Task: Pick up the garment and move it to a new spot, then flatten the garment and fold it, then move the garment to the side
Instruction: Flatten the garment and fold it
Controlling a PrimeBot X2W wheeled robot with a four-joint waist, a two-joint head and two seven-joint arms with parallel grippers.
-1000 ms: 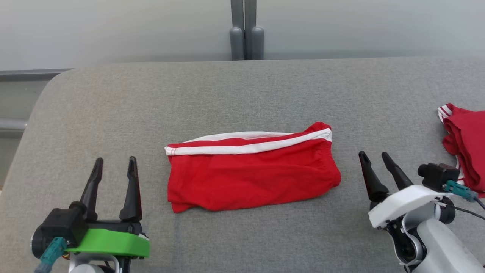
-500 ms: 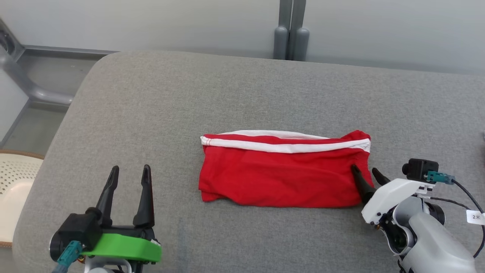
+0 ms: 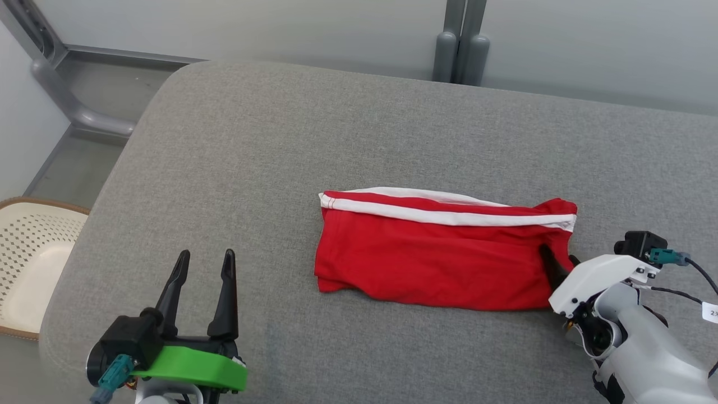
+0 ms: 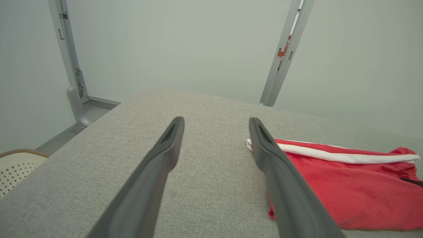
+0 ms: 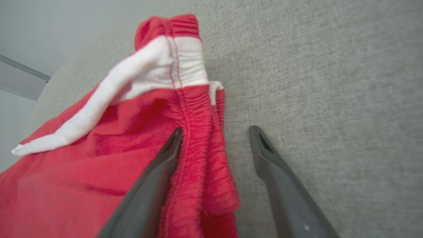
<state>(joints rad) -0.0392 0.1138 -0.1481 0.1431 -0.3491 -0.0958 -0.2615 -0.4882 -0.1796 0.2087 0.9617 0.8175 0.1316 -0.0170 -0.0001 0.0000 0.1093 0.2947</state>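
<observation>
A pale wall with a grey upright post (image 3: 460,50) backs the grey fabric-covered table (image 3: 252,140). Its rounded corner lies to my left, with a cream perforated basket (image 3: 28,252) beyond and below that edge. The red folded garment with a white side stripe (image 3: 437,261) lies flat near the table's middle, its long side across my view and the stripe along the far edge.

My right arm comes in low from the lower right, wrist tipped down and inward. My right tool (image 3: 558,253) stands wide at the garment's right end. In the wrist view one finger (image 5: 155,178) lies over the gathered waistband, and the other (image 5: 277,178) is over bare table just beside the cloth. I cannot quite tell whether the tips press down.

My left arm rests at the lower left. My left tool (image 3: 206,255) is wide and holds nothing, its fingers pointing away from me, well apart from the garment.
</observation>
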